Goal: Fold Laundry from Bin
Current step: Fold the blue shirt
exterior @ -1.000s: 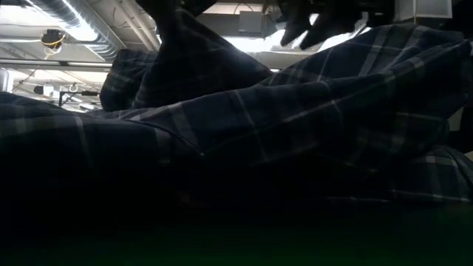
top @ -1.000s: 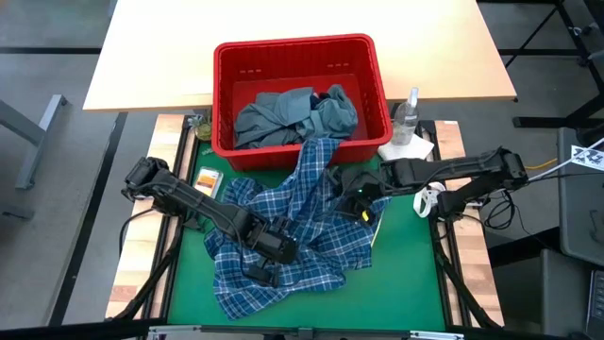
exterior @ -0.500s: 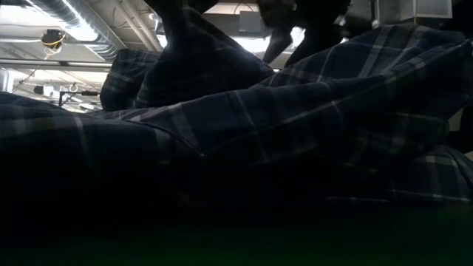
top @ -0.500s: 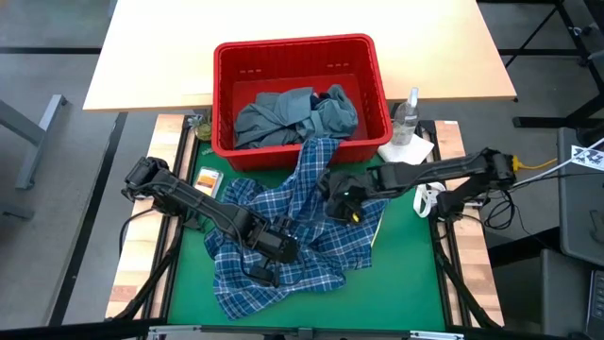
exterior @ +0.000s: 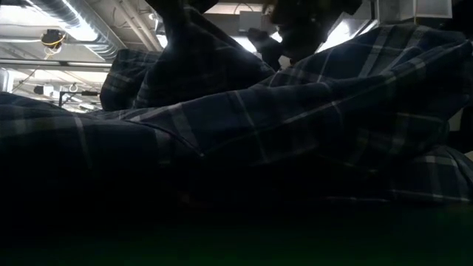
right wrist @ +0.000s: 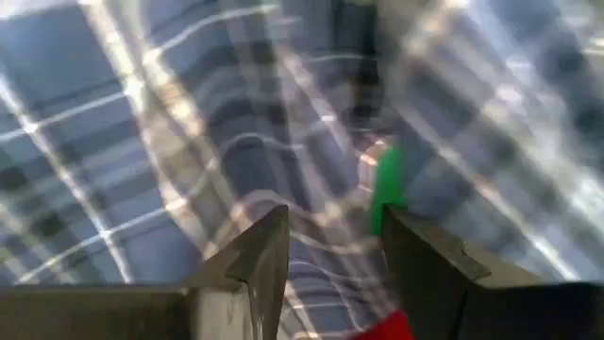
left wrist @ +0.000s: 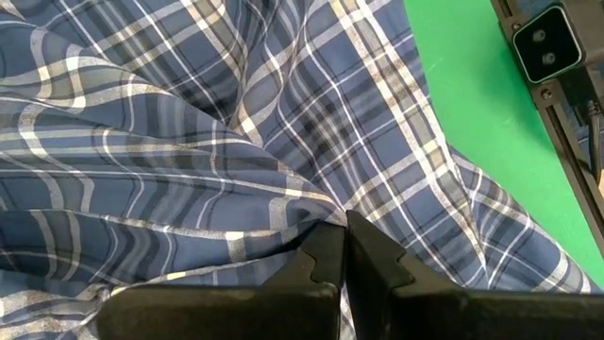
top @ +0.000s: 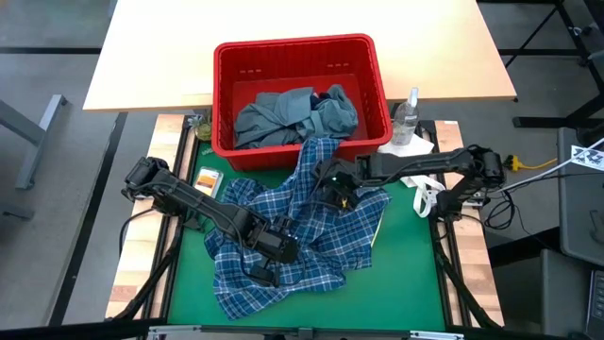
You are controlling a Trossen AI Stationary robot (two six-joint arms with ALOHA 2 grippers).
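Two end effectors work one plaid shirt [top: 293,222]. The left end effector [top: 267,253], fingers pressed together, pinches a fold of the cloth near the worktop's [top: 406,264] front centre. The right end effector [top: 332,192], fingers spread apart, hovers just over the shirt's far right part, holding nothing. The shirt sprawls across the green worktop, one end draped toward the single red bin [top: 363,57] beyond, where grey-blue garments [top: 283,115] lie.

A robotics lab or workshop: bare ceiling ducts [exterior: 111,29] hang overhead, the green mat [top: 406,274] sits in a framed rig, and a pale worktable [top: 151,47] stands behind it.
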